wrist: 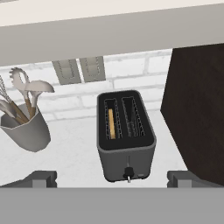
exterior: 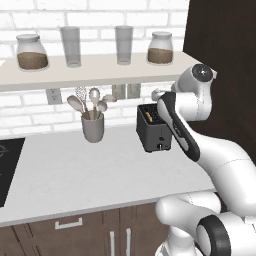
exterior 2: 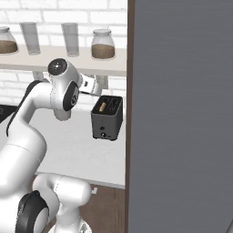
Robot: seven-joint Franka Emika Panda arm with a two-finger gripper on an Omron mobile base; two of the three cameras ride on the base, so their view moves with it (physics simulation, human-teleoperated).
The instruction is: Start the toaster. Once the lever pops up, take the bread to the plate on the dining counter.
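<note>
- The gripper [wrist: 112, 177] hangs in the air just above and in front of the toaster [wrist: 126, 140], with its two dark finger tips [wrist: 40, 178] spread wide apart and nothing between them.
- From the hand's own camera, the toaster sits right between those two tips, with its small round knob [wrist: 128, 172] low on the front face and pointing toward us.
- In the left-hand slot there is the bread [wrist: 111, 124], a pale tan slice seen edge-on and sunk down inside; the slot beside it looks dark.
- In the left base view, the toaster [exterior: 154, 127] stands on the white counter [exterior: 90, 170] against the brick wall, partly hidden by the arm's forearm.
- From the other side, the right base view shows the toaster [exterior 2: 107, 117] close to the edge of a tall grey panel [exterior 2: 182, 113], with the bread's tan edge [exterior 2: 103, 106] peeking out of the top.
- To the toaster's left, well apart from it, there is a grey utensil cup [exterior: 93, 127] full of spoons and a whisk.
- Wall sockets [wrist: 79, 69] sit on the brick behind the toaster.
- Above it all runs a shelf [exterior: 90, 72] carrying two lidded jars [exterior: 31, 52] of brown stuff and two empty glasses [exterior: 71, 46].
- A dark cooktop [exterior: 7, 167] lies at the counter's far left edge.
</note>
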